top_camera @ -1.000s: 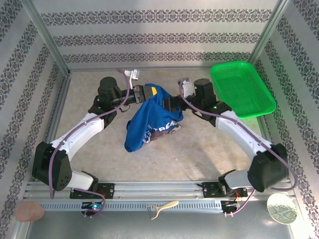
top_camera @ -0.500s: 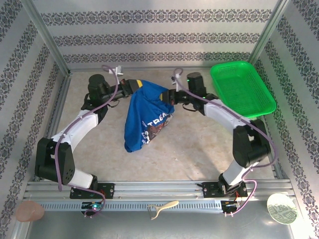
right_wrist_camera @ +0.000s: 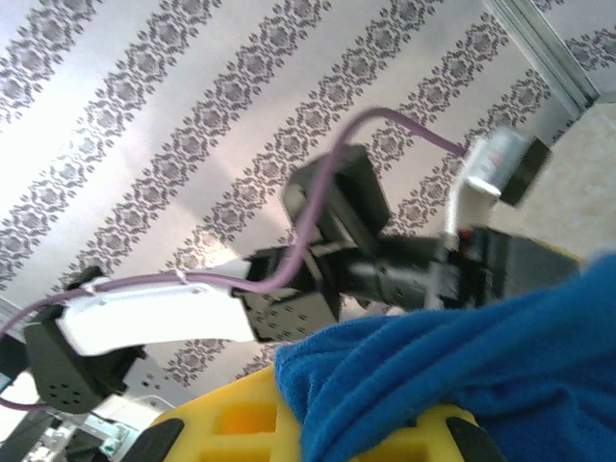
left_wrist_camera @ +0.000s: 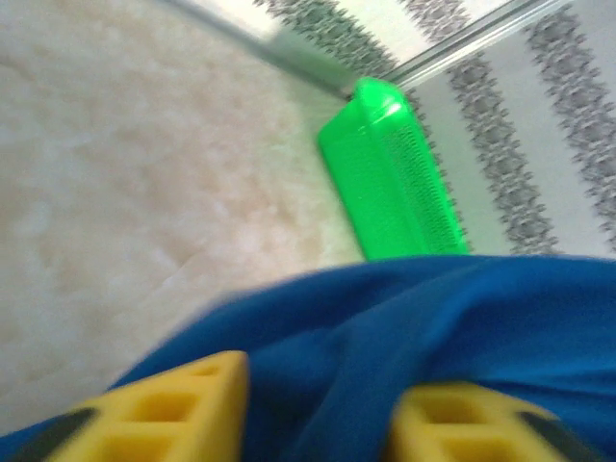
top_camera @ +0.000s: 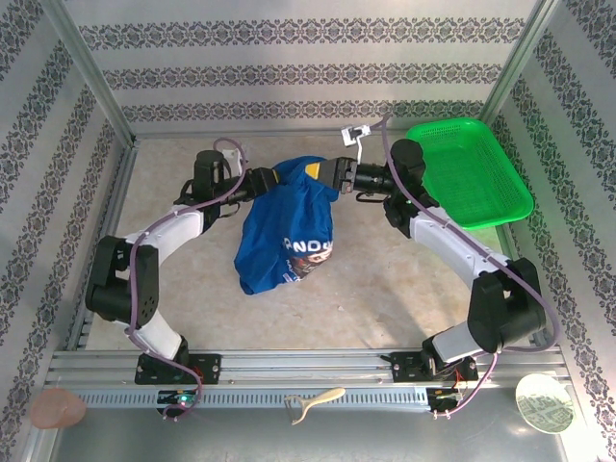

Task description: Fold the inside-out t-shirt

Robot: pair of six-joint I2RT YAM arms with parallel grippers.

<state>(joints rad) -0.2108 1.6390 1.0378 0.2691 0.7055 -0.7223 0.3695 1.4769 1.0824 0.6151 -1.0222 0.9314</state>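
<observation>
A beige table (top_camera: 385, 279) fenced by patterned walls carries two white-and-black arms that reach in from 7 and 5 o'clock and meet toward 12 o'clock. Between them hangs the t-shirt (top_camera: 279, 231), royal blue, bunched and draped from the two claws down onto the tabletop. It lies just off the table's centre toward 11 o'clock, and its dark chest graphic (top_camera: 308, 254) with pale lettering faces 5 o'clock. A green mesh basket (top_camera: 469, 171) sits at the table's 2 o'clock corner, well apart from the shirt. The right gripper (top_camera: 315, 173) is clenched on the shirt's upper edge at the cloth's 1 o'clock; from the wrist, blue fabric spills out between its yellow fingers (right_wrist_camera: 241, 419). The left gripper (top_camera: 276, 180) meets the cloth at 11 o'clock. Its yellow fingers (left_wrist_camera: 173, 404) stand apart with a fold of blue between them, and whether they pinch it cannot be told. On the near rail at 6 o'clock lies a pale hooked tool (top_camera: 315, 401).
</observation>
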